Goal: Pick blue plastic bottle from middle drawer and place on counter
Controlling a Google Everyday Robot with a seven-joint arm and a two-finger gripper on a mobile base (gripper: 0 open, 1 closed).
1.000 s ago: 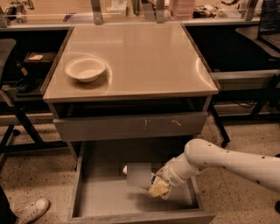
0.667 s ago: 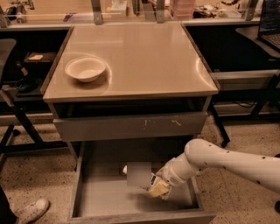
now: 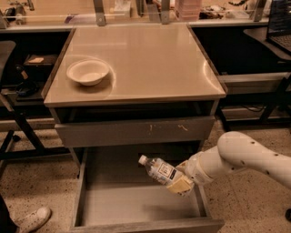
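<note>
The blue plastic bottle (image 3: 159,170), clear with a white cap and a white label, is tilted, cap up and to the left, above the floor of the open middle drawer (image 3: 132,205). My gripper (image 3: 178,183), on the white arm coming in from the right, is shut on the bottle's lower end and holds it off the drawer floor. The beige counter (image 3: 150,59) tops the grey cabinet above the drawer.
A round cream bowl (image 3: 87,72) sits on the counter's left side. A shut grey drawer front with pale scratch marks (image 3: 136,131) lies just above the open drawer. A cluttered workbench with metal posts (image 3: 136,11) runs behind. A shoe (image 3: 32,219) is at the lower left.
The bottle lay on the drawer floor in the gripper; now it is lifted and tilted, cap up to the left. The arm has risen slightly.
</note>
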